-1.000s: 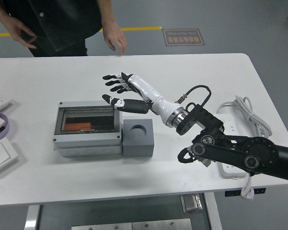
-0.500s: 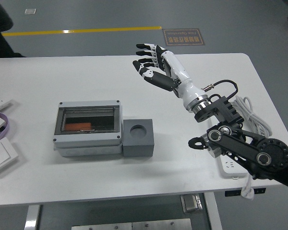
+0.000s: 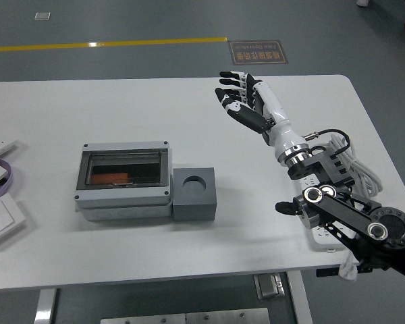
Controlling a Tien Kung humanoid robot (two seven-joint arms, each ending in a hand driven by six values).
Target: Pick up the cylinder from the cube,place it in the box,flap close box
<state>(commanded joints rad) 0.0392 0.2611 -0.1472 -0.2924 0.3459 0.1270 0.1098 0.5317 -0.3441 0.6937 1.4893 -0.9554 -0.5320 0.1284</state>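
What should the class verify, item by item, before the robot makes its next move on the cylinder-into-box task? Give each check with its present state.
1. Cylinder out of the cube: ok, its round socket is empty.
2. Cylinder inside the box: cannot tell; something orange lies behind the clear window.
3. Box flap closed: ok, the lid appears to lie flat on the box.
4. Right hand free: ok, fingers spread, holding nothing, raised away from the box.
5. Left hand: cannot tell, out of view.
6. White power strip near the right arm: ok, apart from box and cube.
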